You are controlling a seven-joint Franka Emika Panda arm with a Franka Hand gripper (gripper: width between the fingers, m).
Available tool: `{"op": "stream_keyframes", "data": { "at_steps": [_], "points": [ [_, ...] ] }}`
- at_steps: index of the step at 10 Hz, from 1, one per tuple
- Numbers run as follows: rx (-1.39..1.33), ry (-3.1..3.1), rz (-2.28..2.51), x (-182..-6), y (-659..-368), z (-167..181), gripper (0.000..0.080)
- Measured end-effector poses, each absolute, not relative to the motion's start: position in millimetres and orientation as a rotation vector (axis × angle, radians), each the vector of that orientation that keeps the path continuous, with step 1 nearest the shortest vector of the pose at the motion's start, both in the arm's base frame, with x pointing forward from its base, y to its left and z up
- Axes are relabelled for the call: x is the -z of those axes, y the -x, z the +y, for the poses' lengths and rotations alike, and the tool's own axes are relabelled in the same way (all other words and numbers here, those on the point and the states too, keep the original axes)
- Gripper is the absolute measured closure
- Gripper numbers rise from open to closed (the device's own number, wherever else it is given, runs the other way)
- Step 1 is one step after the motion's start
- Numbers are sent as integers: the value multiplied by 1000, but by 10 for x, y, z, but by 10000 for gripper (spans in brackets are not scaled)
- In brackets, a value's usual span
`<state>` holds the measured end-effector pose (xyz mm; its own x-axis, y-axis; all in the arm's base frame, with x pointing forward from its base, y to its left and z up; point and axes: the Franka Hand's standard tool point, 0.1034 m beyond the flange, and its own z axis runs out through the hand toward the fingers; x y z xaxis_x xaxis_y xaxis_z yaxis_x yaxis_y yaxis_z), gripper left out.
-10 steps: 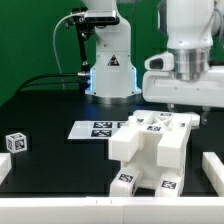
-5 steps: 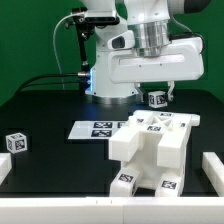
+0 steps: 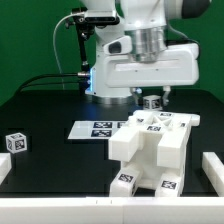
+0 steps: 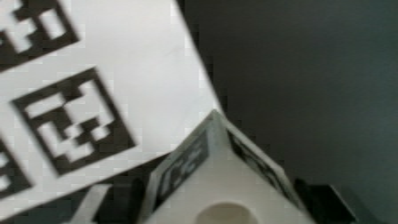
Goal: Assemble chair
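- The gripper (image 3: 152, 98) has swung across from the table's edge on the exterior view's right and risen slightly, and now hangs just behind the chair body (image 3: 150, 152).
- Its fingers are closed on a small tagged part (image 3: 152, 102), which has travelled with them.
- The chair body stands near the table's (image 3: 50, 105) front edge, beside the marker board (image 3: 92, 128).
- This looks like carrying still under way.
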<state>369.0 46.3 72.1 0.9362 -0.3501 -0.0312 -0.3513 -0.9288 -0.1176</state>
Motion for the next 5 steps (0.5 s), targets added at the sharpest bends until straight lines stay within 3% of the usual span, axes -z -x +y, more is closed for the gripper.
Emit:
{"op": "stream_keyframes", "data": {
  "at_steps": [3,5],
  "points": [
    [47,2997,411,-766,-3832,-161,402],
    [52,2998,415,-766,-3860,-162,402]
  ]
}}
